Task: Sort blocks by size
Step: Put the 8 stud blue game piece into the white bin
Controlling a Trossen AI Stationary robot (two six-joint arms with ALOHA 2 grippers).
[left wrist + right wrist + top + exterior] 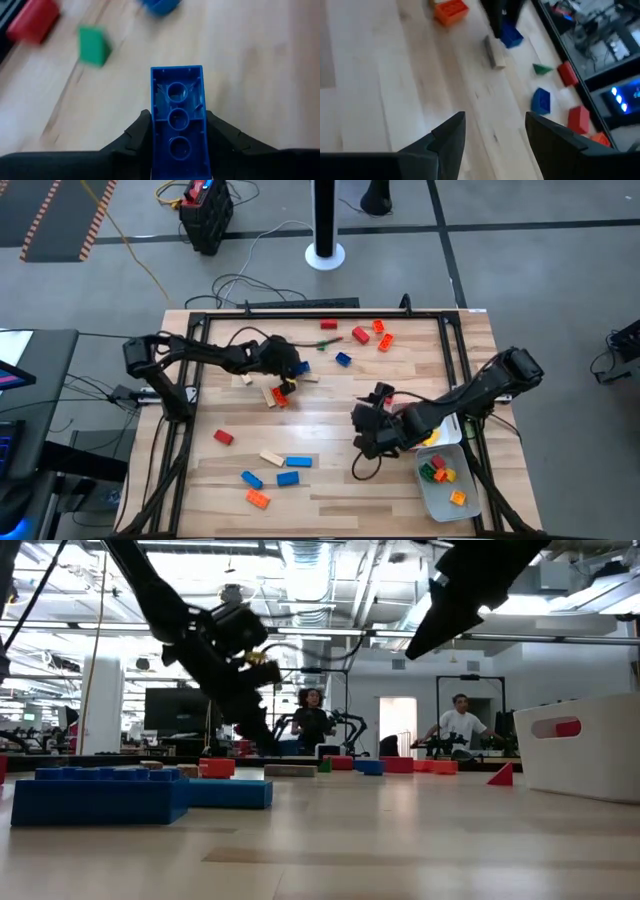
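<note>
My left gripper (296, 368) is over the table's far middle, shut on a blue oblong brick (177, 120); it also shows in the low view (258, 735), pointing down. My right gripper (495, 135) is open and empty above bare wood at the table's right middle (368, 432). Loose blocks lie flat on the table: a near-left group with blue bricks (288, 478), an orange one (258, 499) and a red one (223, 437), and a far group of red, orange, green and blue blocks (360, 335). My left gripper pinches the blue brick's two long sides (154, 131) between its two fingers (139, 134). The brick lies along the fingers and sticks out past their tips, its hollow underside turned to the wrist camera. Whether it is clear of the table I cannot tell.
A white tray (432, 502) at the near right holds red, green and orange blocks; a second tray (452, 432) lies partly under my right arm. Tan and orange blocks (275, 394) lie just near of my left gripper. A black frame (300, 308) edges the table.
</note>
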